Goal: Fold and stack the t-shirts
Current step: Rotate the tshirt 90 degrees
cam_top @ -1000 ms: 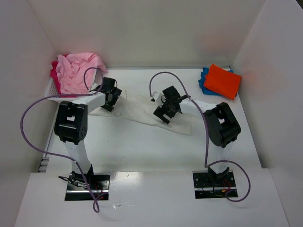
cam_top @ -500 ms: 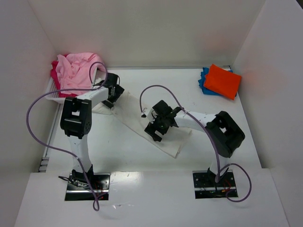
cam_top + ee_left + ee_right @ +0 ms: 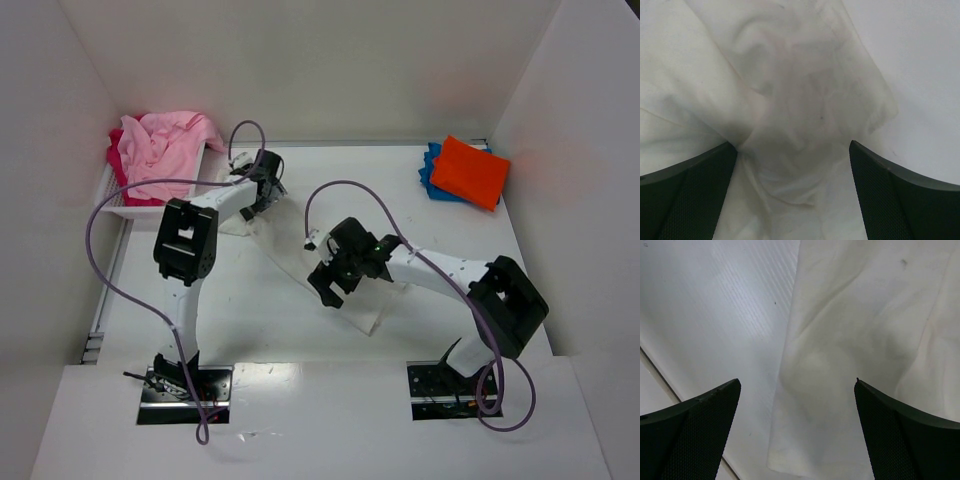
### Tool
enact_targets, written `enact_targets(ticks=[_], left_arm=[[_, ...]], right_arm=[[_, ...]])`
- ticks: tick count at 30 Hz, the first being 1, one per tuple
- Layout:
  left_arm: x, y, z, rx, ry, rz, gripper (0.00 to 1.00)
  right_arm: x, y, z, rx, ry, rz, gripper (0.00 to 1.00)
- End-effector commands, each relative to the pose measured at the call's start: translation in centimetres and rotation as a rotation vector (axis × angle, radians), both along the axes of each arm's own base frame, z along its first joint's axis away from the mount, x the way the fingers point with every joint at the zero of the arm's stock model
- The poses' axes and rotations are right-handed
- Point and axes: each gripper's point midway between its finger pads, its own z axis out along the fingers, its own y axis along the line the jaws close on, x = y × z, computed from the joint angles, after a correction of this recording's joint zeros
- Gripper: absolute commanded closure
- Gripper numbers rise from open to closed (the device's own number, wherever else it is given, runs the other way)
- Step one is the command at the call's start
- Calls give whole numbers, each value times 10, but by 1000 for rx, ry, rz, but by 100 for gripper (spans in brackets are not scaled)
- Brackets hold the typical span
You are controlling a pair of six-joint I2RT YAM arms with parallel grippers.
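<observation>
Cloth spread slantwise under two released grippers, ready for folding

Top view: the cream-white soft cloth t-shirt (image 3: pixel 290 262) lies flat so that each arm can take one end, with the left gripper (image 3: pixel 265 190) over its far end and the right gripper (image 3: pixel 328 280) over its near edge. The folded orange t-shirt (image 3: pixel 470 172) on the blue t-shirt (image 3: pixel 430 170) forms the stack, well beyond the right gripper.
Left wrist: the left gripper (image 3: pixel 792 145) is spread wide and empty, with wrinkled cloth (image 3: pixel 805 90) directly below.
Right wrist: the right gripper (image 3: pixel 797 382) is equally wide and holds nothing. The shirt's edge (image 3: pixel 855 315) runs beneath it, which looks suited to pinching.
</observation>
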Motion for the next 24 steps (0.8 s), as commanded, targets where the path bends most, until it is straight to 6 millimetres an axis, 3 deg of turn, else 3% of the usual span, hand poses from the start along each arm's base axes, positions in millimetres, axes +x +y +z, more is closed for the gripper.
enact_targets(ticks=[1, 7, 12, 15, 19, 20, 21, 23, 24], left_arm=[[-33, -43, -52, -46, 173, -156, 1], [-26, -105, -52, -38, 163, -405, 1], [-7, -149, -8, 15, 62, -585, 1], [-4, -158, 3, -58, 59, -629, 1], [9, -128, 34, -14, -7, -545, 1], [12, -114, 48, -9, -39, -514, 1], [9, -101, 44, -10, -32, -481, 1], [17, -68, 62, -42, -68, -400, 1], [15, -57, 58, -52, -56, -373, 1]], right_arm=[[12, 3, 24, 36, -91, -39, 0], [16, -5, 42, 70, -176, -70, 0], [23, -12, 43, 43, -208, -118, 0], [28, -15, 37, 15, -208, -145, 0], [31, -16, 32, -8, -201, -162, 0], [32, -17, 30, -18, -201, -166, 0], [33, -18, 30, -21, -205, -170, 0], [36, -18, 29, -32, -211, -178, 0], [36, -20, 28, -41, -206, -182, 0]])
